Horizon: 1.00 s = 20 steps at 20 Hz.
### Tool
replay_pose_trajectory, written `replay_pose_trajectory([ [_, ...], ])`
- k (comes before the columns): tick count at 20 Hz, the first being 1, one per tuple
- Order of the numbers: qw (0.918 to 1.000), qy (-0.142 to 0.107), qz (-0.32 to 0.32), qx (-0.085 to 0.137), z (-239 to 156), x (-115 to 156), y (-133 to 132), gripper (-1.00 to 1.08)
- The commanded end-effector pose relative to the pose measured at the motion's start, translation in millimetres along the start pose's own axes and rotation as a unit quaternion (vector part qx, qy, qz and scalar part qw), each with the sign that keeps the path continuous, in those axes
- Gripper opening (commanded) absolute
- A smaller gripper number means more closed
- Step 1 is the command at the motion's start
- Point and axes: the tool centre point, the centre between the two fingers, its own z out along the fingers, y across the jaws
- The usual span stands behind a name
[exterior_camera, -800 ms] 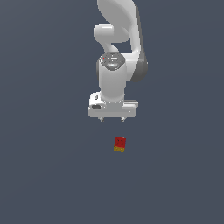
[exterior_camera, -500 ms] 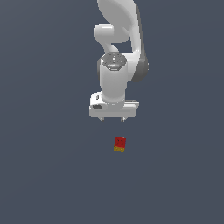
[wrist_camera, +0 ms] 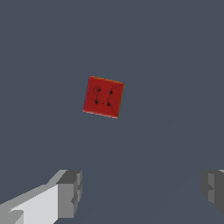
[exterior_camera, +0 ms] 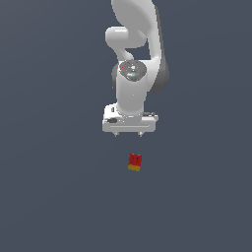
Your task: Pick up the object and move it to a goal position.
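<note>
Arm poised above the small red block, nothing grasped yet.

The object [exterior_camera: 135, 162] rests on the plain grey desk [exterior_camera: 54, 187], just beyond and below the gripper [exterior_camera: 128, 134] in the exterior view, a little toward that view's right of it. The wrist view shows the jaws spread wide with nothing between them and the object [wrist_camera: 103, 97] lying ahead of the fingertips [wrist_camera: 70, 194], turned askew to them. A likely risk: descending without centring or squaring up, so one finger clips a corner and knocks the block aside.
</note>
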Motion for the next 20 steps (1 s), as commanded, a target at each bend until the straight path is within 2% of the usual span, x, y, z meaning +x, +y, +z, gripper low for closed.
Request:
replay_pose_trajectory([
  [1,1.0,0.0,-0.006,0.0,0.7,0.6,0.0,1.0],
  [12,0.9958,-0.001,-0.091,-0.002,10.3,10.0,-4.1,1.0],
  [16,0.9896,-0.001,-0.144,-0.003,16.3,15.7,-6.6,1.0],
  [20,0.9796,-0.001,-0.201,-0.003,23.1,21.9,-9.4,1.0],
])
